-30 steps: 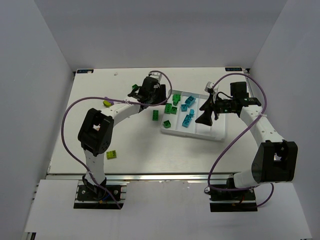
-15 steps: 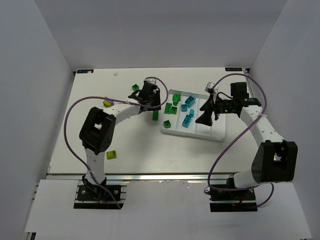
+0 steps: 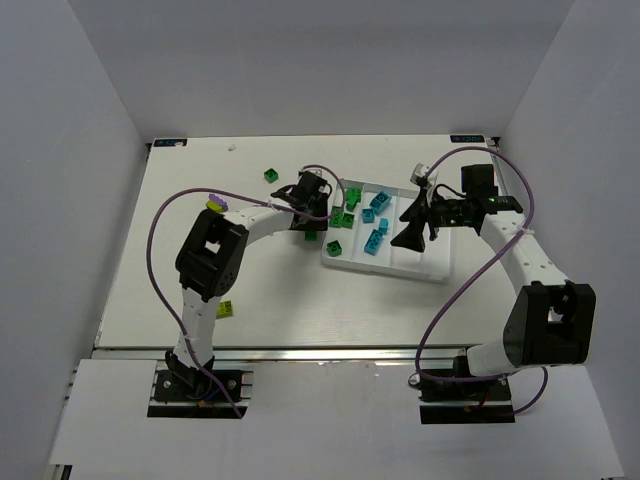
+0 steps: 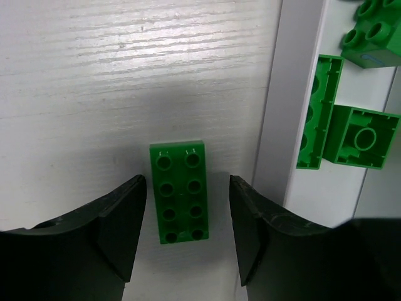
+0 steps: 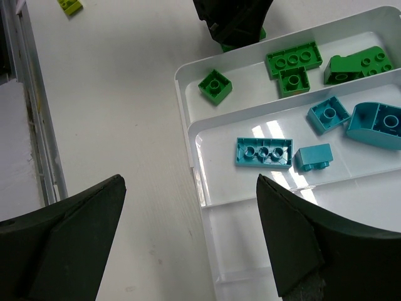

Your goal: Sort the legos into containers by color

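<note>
A dark green 2x4 lego lies flat on the table just outside the white tray's left rim. My left gripper is open and straddles it, with a gap on each side; from above the gripper hides most of the brick. In the tray, green legos fill the leftmost compartment and cyan legos the one beside it. My right gripper is open and empty above the tray's right part, and also shows in the top view.
Loose legos on the table: a dark green one at the back, a lime one on the left, another lime one near the left arm's base. The tray's two right compartments hold nothing.
My left gripper has moved a little nearer, coming down over the dark green 2x4 lego. The right arm has not moved.
</note>
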### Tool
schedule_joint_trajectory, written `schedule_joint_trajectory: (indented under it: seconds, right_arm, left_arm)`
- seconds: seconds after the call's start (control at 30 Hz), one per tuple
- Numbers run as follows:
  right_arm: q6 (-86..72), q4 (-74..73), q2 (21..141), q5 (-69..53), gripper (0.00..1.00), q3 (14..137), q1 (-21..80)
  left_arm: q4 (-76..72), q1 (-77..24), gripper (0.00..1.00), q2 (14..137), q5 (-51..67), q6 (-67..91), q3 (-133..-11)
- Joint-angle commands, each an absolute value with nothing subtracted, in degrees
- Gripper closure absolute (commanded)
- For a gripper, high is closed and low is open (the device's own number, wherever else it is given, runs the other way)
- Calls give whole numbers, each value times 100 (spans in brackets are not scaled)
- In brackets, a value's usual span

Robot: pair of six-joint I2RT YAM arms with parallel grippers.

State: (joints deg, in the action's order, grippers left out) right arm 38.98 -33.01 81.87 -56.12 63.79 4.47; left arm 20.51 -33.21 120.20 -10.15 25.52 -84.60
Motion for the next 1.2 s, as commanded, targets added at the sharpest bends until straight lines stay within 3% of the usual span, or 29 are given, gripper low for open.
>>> schedule_joint_trajectory:
  seconds: [0.0,0.27,0.4,0.43,0.5,0.53,0.6,1.17]
  right_arm:
    - [3867,-3217,7998,-5739,11,6381,413]
    - [3858,-3208,7989,-5766,11,6346,369]
    - [3858,-3199,8015,-5783,10,6372,360]
    - [3867,-3199,8016,-5783,11,6381,360]
    - [3858,-3199,8007,-5783,11,6390,352]
    - [3867,-3199,8007,-5783,11,6398,352]
    - [3867,-3208,7998,-5775,11,6398,352]
    - [3867,-3226,8007,-5810,11,6346,334]
  left_arm:
    - [2513,-3471,35,12251,-1221,2452,-8779]
    - [3103,-3630,42,12489,-2003,2470,-8526]
    - [3015,-3630,60,12463,-1969,2479,-8245]
    - [2997,-3630,70,12445,-1934,2479,-8201]
    - [2936,-3630,81,12419,-1872,2496,-8130]
    - [2909,-3630,92,12393,-1863,2496,-8121]
    - [2883,-3630,100,12235,-1924,2549,-8121]
    - [2453,-3674,100,10767,-1073,2795,-8464]
